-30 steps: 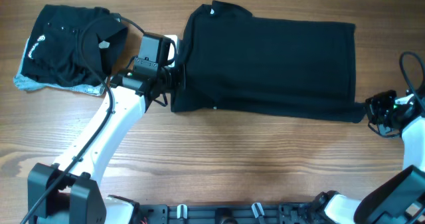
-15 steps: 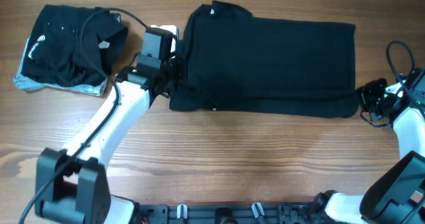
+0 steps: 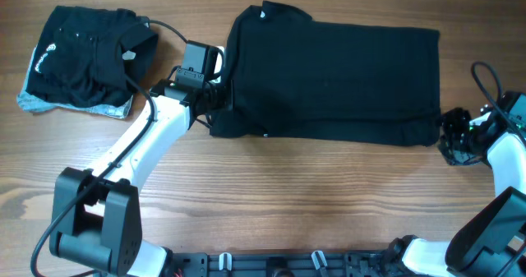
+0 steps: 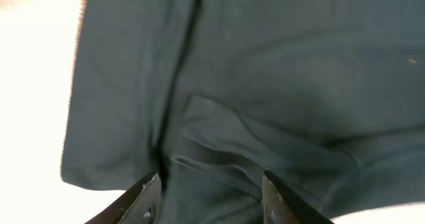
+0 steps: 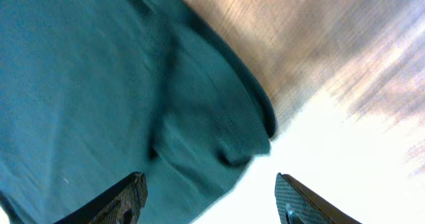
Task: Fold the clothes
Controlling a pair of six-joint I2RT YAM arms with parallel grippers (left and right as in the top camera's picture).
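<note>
A black garment (image 3: pixel 329 80), folded into a long band, lies flat across the middle of the wooden table (image 3: pixel 288 195). My left gripper (image 3: pixel 215 106) sits at the garment's left end. In the left wrist view its jaws (image 4: pixel 211 201) stand apart over the creased dark cloth (image 4: pixel 265 84) and clamp nothing. At the garment's lower right corner is my right gripper (image 3: pixel 448 139). Its jaws (image 5: pixel 209 199) are open too, and the rounded cloth corner (image 5: pixel 133 84) lies loose just ahead of them.
A pile of folded black clothes (image 3: pixel 82 59) sits at the far left, with a grey piece (image 3: pixel 33 104) showing under it. The left arm (image 3: pixel 140 154) crosses the table diagonally. A mounting rail (image 3: pixel 312 265) runs along the front edge.
Both grippers have gone from shut to open and let go of the garment's ends. The left one lowered slightly, the right one moved left toward the cloth corner.
</note>
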